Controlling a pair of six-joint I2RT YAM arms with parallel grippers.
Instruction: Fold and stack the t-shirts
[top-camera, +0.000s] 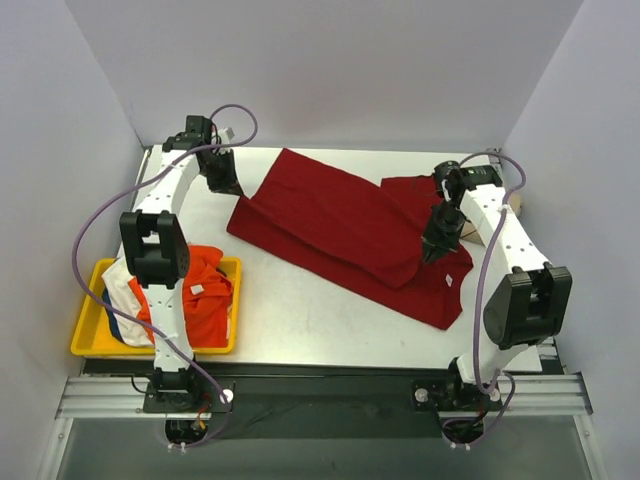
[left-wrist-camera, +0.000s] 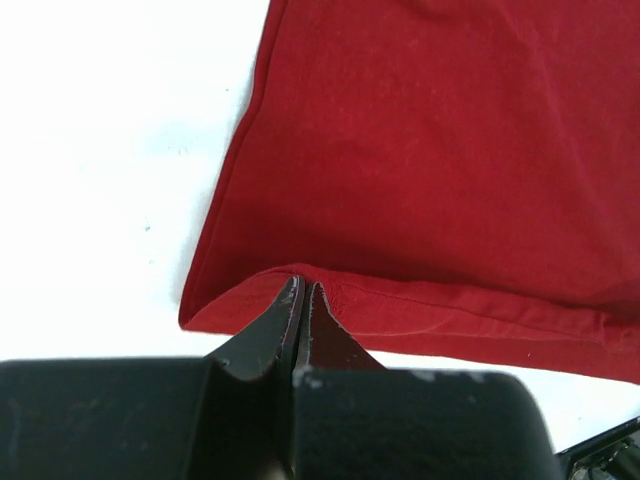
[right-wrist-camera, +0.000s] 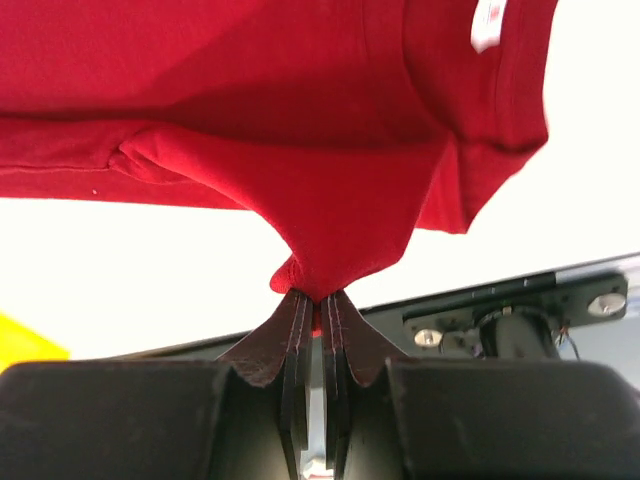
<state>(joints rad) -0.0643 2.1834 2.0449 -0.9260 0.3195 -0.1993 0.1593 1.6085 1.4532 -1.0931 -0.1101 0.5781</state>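
Observation:
A large dark red t-shirt lies across the middle of the table with one side folded over itself. My left gripper is at its near left corner. In the left wrist view it is shut, with the hem of the red shirt peaked up at its tips. My right gripper is over the shirt's near right part. In the right wrist view it is shut on a bunched pinch of the red cloth, lifted off the table. Orange, white and blue shirts lie in a heap.
A yellow tray at the table's near left corner holds the heap of shirts, under the left arm. A sliver of something tan shows behind the right arm at the table's right edge. Grey walls close in the table on three sides.

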